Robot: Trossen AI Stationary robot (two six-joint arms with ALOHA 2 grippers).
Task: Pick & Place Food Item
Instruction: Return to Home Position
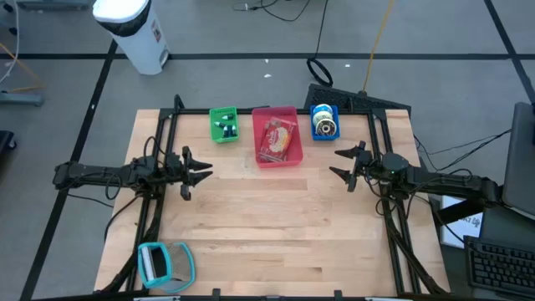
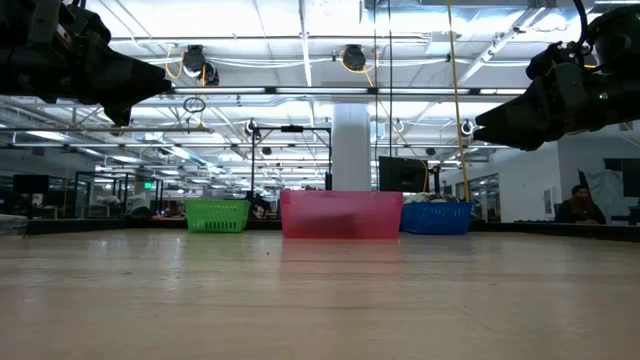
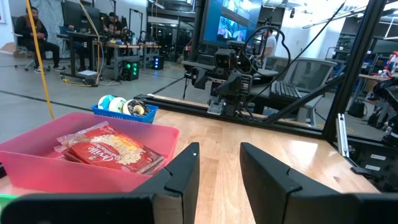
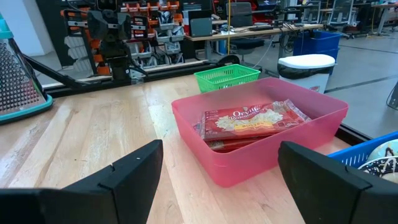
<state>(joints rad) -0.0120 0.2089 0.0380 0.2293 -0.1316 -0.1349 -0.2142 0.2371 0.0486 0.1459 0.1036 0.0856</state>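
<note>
High view: wooden table (image 1: 267,226); red bin (image 1: 276,164) at the middle of the far edge, between green bin (image 1: 223,124) and blue bin (image 1: 324,122); red popcorn bags (image 1: 277,140) lie flat inside the red bin; left gripper (image 1: 203,170) over the table's left side, right gripper (image 1: 334,162) over its right side, both pointing inward and clear of the bins; teal-framed object (image 1: 165,263) at the near left corner.

Low view: both grippers hang above the tabletop, touching nothing; the three bins stand in a row along the far edge, red in the middle.

Left wrist view: left gripper's fingers (image 3: 183,171) parted by a narrow gap, nothing between them; a popcorn bag rests in the red bin, the blue bin just beyond it; the right arm stands across the table.

Right wrist view: right gripper's fingers spread wide, nothing between them; bags stacked printed side up in the red bin; green bin behind it; white waste bin (image 4: 309,71) on the floor past the table.
</note>
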